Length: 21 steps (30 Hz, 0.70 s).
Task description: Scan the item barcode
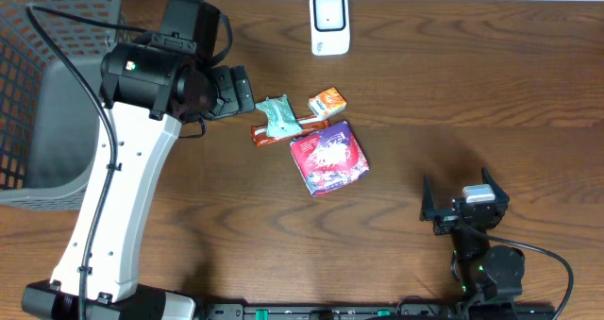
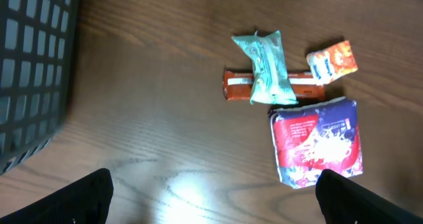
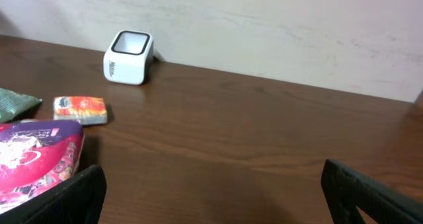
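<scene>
Four items lie clustered mid-table: a teal packet (image 1: 278,115) (image 2: 268,69) lying across a red bar (image 1: 261,133) (image 2: 236,86), a small orange packet (image 1: 327,101) (image 2: 332,61) (image 3: 80,110), and a large red-and-purple pack (image 1: 328,158) (image 2: 317,141) (image 3: 33,158). The white barcode scanner (image 1: 329,23) (image 3: 129,57) stands at the far edge. My left gripper (image 1: 238,91) (image 2: 215,201) hovers open just left of the cluster, holding nothing. My right gripper (image 1: 462,201) (image 3: 211,194) is open and empty near the front right, well away from the items.
A dark mesh basket (image 1: 38,122) (image 2: 33,65) fills the left side of the table beside the left arm. A pale wall runs behind the scanner in the right wrist view. Bare wood lies between the right gripper and the items.
</scene>
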Each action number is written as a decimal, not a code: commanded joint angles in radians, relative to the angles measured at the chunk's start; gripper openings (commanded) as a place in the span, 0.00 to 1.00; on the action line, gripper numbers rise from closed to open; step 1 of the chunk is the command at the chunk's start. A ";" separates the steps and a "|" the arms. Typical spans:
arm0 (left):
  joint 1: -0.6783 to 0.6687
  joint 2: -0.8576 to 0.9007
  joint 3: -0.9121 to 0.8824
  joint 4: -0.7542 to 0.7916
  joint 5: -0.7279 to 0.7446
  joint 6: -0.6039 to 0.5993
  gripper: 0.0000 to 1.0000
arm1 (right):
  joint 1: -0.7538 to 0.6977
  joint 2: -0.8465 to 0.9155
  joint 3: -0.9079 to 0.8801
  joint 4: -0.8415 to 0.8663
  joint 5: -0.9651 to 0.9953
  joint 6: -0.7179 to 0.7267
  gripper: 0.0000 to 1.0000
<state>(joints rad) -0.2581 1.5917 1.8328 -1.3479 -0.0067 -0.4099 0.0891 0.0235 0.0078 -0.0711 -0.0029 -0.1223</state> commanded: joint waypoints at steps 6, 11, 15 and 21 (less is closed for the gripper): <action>0.005 0.005 -0.010 -0.028 -0.009 0.017 0.98 | 0.003 -0.003 -0.002 -0.004 0.009 -0.014 0.99; 0.005 0.005 -0.010 -0.043 -0.009 0.017 0.98 | 0.003 -0.004 -0.002 -0.004 0.009 -0.014 0.99; 0.005 0.005 -0.010 -0.061 -0.009 0.016 0.98 | 0.003 -0.004 -0.002 -0.004 0.009 -0.014 0.99; 0.004 0.005 -0.010 -0.132 0.022 0.013 0.98 | 0.003 -0.004 -0.002 -0.004 0.009 -0.014 0.99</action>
<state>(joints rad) -0.2581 1.5917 1.8301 -1.4517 -0.0025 -0.4103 0.0891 0.0235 0.0078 -0.0711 -0.0029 -0.1223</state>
